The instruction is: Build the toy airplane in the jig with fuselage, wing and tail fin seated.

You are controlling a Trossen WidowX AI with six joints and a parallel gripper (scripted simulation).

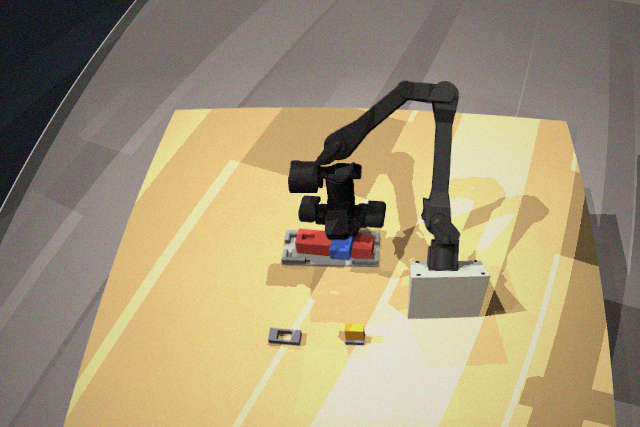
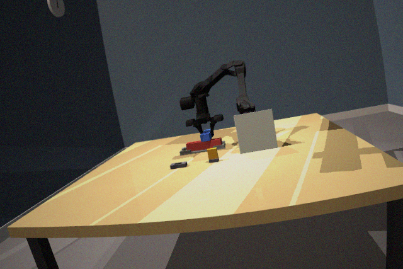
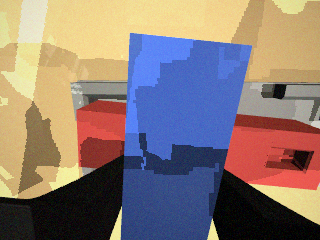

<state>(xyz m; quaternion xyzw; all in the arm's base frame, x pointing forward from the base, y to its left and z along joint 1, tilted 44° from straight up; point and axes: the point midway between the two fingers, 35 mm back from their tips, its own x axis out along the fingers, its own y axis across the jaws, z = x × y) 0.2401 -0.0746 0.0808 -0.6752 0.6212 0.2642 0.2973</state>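
The red fuselage [image 1: 310, 241] [image 2: 198, 145] [image 3: 100, 135] lies flat in the grey jig cradle [image 1: 289, 257] [image 2: 184, 152] [image 3: 100, 90]. My gripper [image 1: 339, 228] [image 2: 204, 130] points straight down over its middle and is shut on the blue wing [image 1: 341, 248] [image 2: 205, 136] [image 3: 185, 125]. The wing crosses the fuselage and is right down at its top. I cannot tell whether its tab is in the socket. The tail socket [image 3: 292, 159] is open and empty. The yellow tail fin [image 1: 354, 332] [image 2: 212, 154] stands on the table in front of the jig.
A small dark grey rectangular frame [image 1: 295, 337] [image 2: 182, 164] lies flat left of the tail fin. The arm's grey base box [image 1: 445, 290] [image 2: 255, 130] stands to the right of the jig.
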